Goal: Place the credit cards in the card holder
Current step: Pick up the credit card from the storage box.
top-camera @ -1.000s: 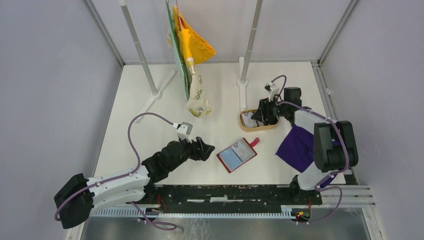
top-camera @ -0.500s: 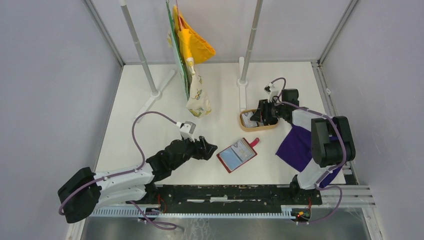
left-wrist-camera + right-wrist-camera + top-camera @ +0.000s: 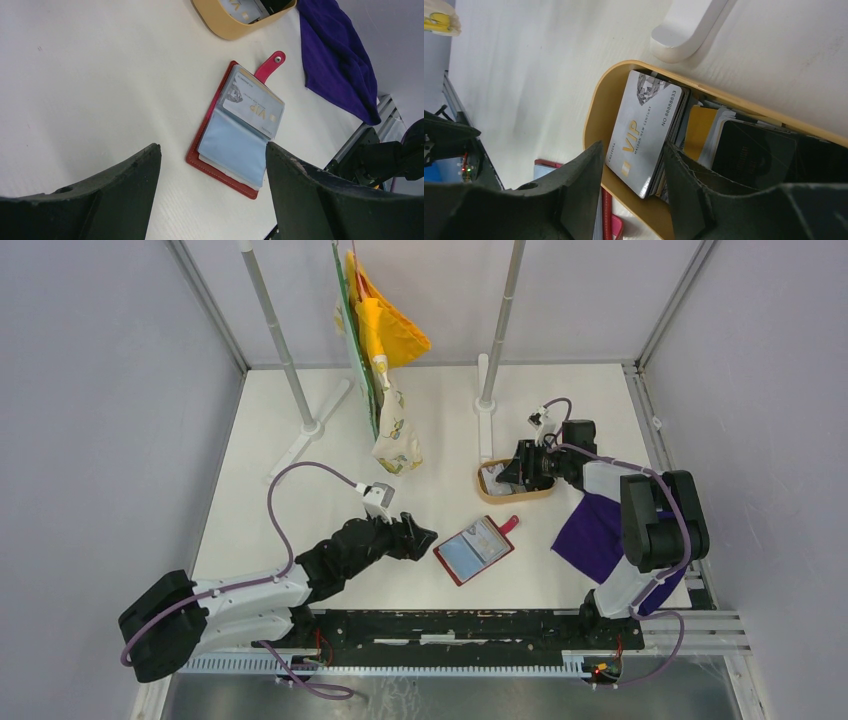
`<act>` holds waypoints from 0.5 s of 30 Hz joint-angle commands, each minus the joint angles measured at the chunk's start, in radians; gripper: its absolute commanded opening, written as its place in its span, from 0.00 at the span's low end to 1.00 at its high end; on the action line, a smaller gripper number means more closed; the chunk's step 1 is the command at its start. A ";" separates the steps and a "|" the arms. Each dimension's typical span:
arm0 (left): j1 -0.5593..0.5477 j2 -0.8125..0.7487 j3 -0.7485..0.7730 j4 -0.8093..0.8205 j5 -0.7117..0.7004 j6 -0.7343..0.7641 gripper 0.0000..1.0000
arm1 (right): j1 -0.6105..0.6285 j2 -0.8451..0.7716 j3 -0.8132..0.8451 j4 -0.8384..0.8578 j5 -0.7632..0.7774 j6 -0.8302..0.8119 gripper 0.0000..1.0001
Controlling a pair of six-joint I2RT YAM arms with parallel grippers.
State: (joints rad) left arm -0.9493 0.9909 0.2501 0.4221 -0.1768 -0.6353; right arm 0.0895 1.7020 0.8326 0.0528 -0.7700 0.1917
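Red holder [image 3: 475, 549] lies open, frame centre. Left gripper [image 3: 425, 533] just beside it, jaws wide, empty. Right gripper [image 3: 633, 145] jaws part-open over cards [image 3: 646, 120] in tray [image 3: 593, 122].

Between the black fingers of our left gripper [image 3: 212, 150] we see the card holder [image 3: 235, 145]: dark-red cover, pinkish-red tab with a silver snap, and pale blue sleeves. It holds a bluish-white credit card [image 3: 252, 107] printed "VIP" in gold. Beyond it, to the right, a deep purple cloth [image 3: 340, 55] lies on the white table [image 3: 100, 75]. Ahead of our black-fingered right gripper [image 3: 634, 147], the tan tray [image 3: 596, 112] holds credit cards [image 3: 646, 132]: pale grey with gold lettering and a faceted diamond motif, one yellow, one black.
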 commanded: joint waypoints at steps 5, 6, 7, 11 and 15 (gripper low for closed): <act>-0.002 0.014 0.041 0.061 0.004 0.005 0.81 | 0.006 -0.010 -0.030 0.122 -0.132 0.115 0.51; -0.002 0.016 0.043 0.062 0.004 0.005 0.81 | 0.005 -0.013 -0.032 0.128 -0.138 0.124 0.50; -0.002 0.019 0.043 0.062 0.006 0.004 0.81 | 0.006 -0.014 -0.035 0.136 -0.145 0.133 0.49; -0.001 0.023 0.044 0.064 0.008 0.003 0.81 | 0.005 -0.016 -0.049 0.173 -0.174 0.175 0.48; -0.001 0.028 0.044 0.066 0.007 0.003 0.81 | 0.006 -0.012 -0.064 0.204 -0.190 0.212 0.45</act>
State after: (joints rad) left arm -0.9493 1.0153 0.2562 0.4248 -0.1730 -0.6353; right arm 0.0898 1.7020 0.7818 0.1837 -0.8932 0.3408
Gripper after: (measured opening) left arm 0.818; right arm 0.457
